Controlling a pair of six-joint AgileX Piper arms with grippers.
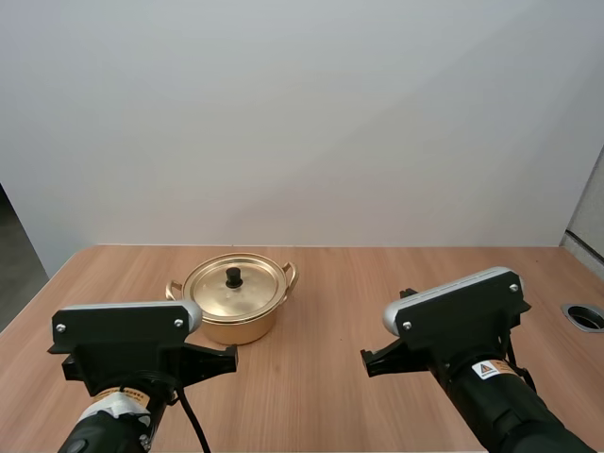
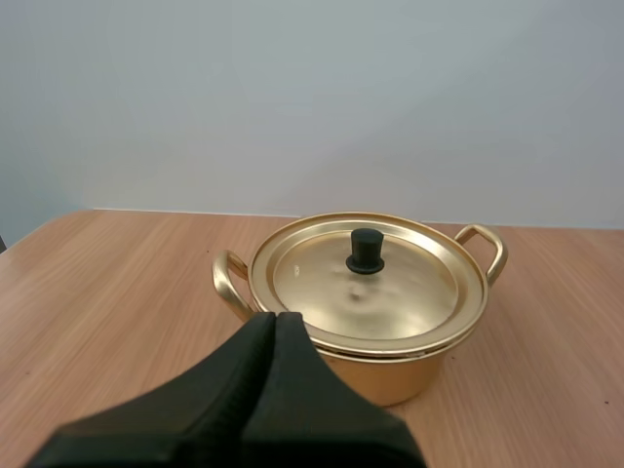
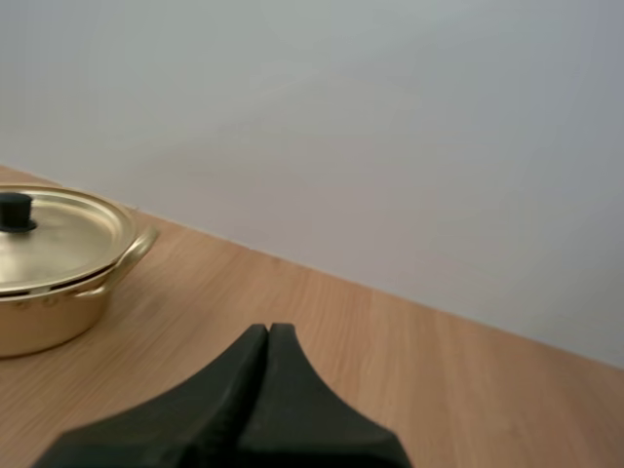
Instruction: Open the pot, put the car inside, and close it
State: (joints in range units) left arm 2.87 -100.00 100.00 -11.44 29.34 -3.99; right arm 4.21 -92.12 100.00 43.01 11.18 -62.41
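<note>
In the high view, a round gold-coloured metal pot (image 1: 234,323) with two loop handles (image 1: 291,275) stands on the light wooden surface (image 1: 321,396). Its shallow gold lid (image 1: 250,289) is seated flat, with a small black knob (image 1: 233,276) upright at the centre. The left arm (image 1: 123,354) sits just in front of the pot and the right arm (image 1: 462,330) is well apart from it, so lifting the lid looks like the left arm's job. In the left wrist view, the left gripper (image 2: 276,318) has its two fingers pressed together into one dark wedge, holding nothing, and it points at the pot's near rim, below the level of the knob. To open the pot well, I judge it should first part the fingers, rise above the lid and centre over the knob. It should then come straight down so the tips close on the knob's narrow waist rather than its cap. A skewed pinch on so small a knob could slip or drag the pot, and the lift should go straight up until the lid clears the rim. In the right wrist view, the right gripper (image 3: 269,331) is likewise closed on nothing, with bare surface ahead of it, so it is free to steady a handle if the pot shifts.
</note>
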